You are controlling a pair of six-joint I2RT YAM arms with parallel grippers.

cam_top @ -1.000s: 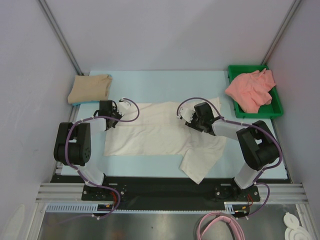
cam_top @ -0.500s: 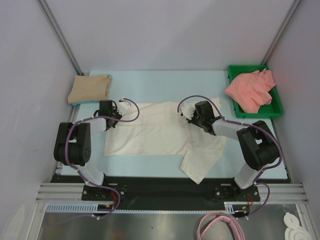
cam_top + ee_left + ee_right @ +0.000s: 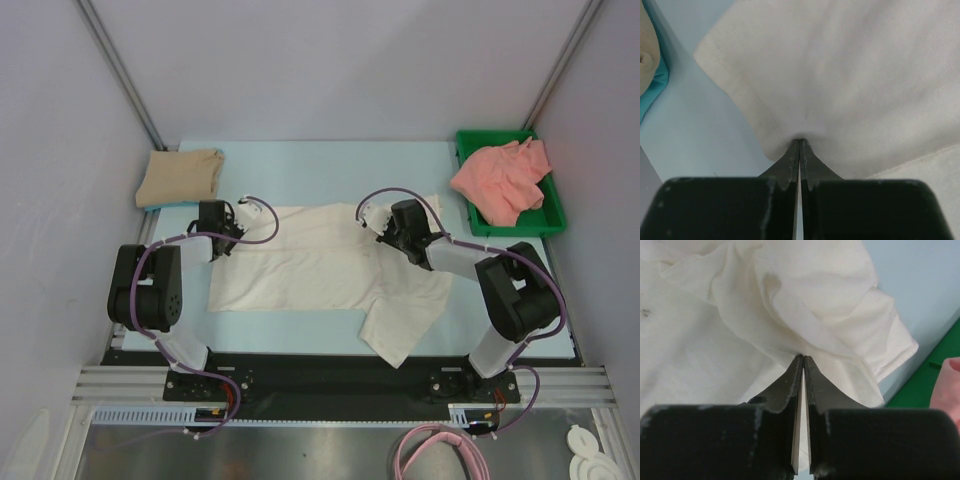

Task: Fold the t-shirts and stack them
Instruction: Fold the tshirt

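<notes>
Cream shirt point(image 3: 320, 265) lay spread flat mid-worktop point(image 3: 320, 165), with one sleeve flopped toward the near edge on the right. Left fingers point(image 3: 787, 162) were pressed together, pinching the shirt's edge at its far-left end, and the cloth puckered at the tips. Right fingers point(image 3: 787, 385) were almost together with just a sliver between them, the tips empty just above a bunched fold of the same shirt at its far-right sleeve. Tan shirt point(image 3: 180, 176) sat folded at the far-left corner, well apart from the cream one. Pink shirt point(image 3: 500, 180) was heaped in the green tray point(image 3: 552, 218) at far right, hanging over its rim.
</notes>
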